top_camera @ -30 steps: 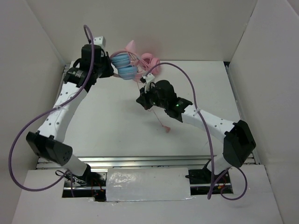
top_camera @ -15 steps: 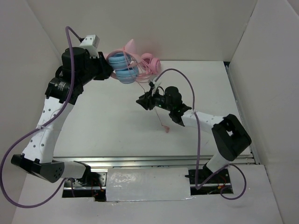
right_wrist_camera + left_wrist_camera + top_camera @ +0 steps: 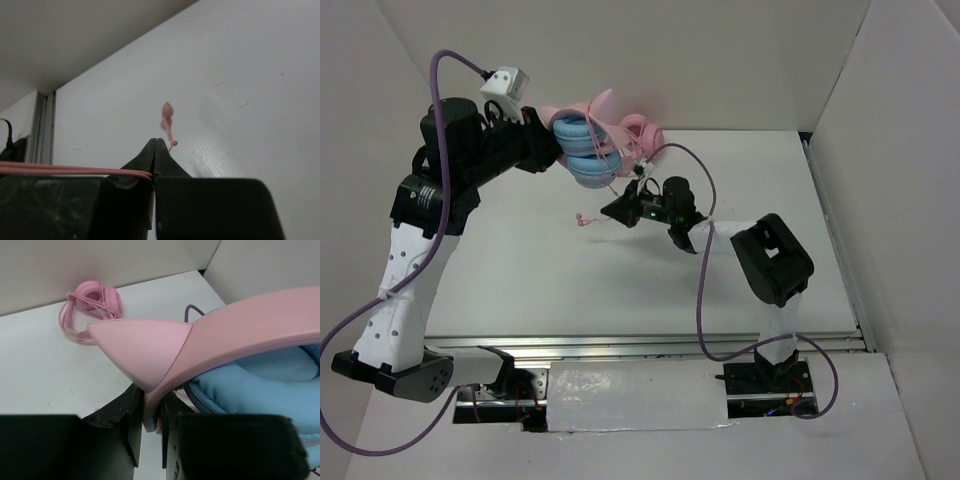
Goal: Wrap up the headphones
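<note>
The left claw (image 3: 150, 421) is closed tight on the headphones (image 3: 585, 150). Its two dark fingers pinch the pink headband (image 3: 250, 332) just beside the base of a pointed cat ear (image 3: 142, 352). The light blue ear cups (image 3: 582, 160) hang just past the fingertips, one above the other in the top view, and the padded blue lining fills the lower right of the left wrist view. The headphones are held up off the white tabletop (image 3: 570, 280), close to the back wall.

The right claw (image 3: 155, 146) is fully closed on the thin pink cable (image 3: 75, 171). It sits on the arm-base side of the headphones and slightly to their right, near them but apart. The cable enters from the side and is nipped a little way back from the tips. Its short free end, with the plug (image 3: 167, 112), pokes out beyond the tips. In the top view the plug (image 3: 582, 220) hangs on the arm-base side of the headphones.

The all-pink headphones (image 3: 642, 132) lie on the tabletop just to the right of the headphones, against the back wall.
</note>
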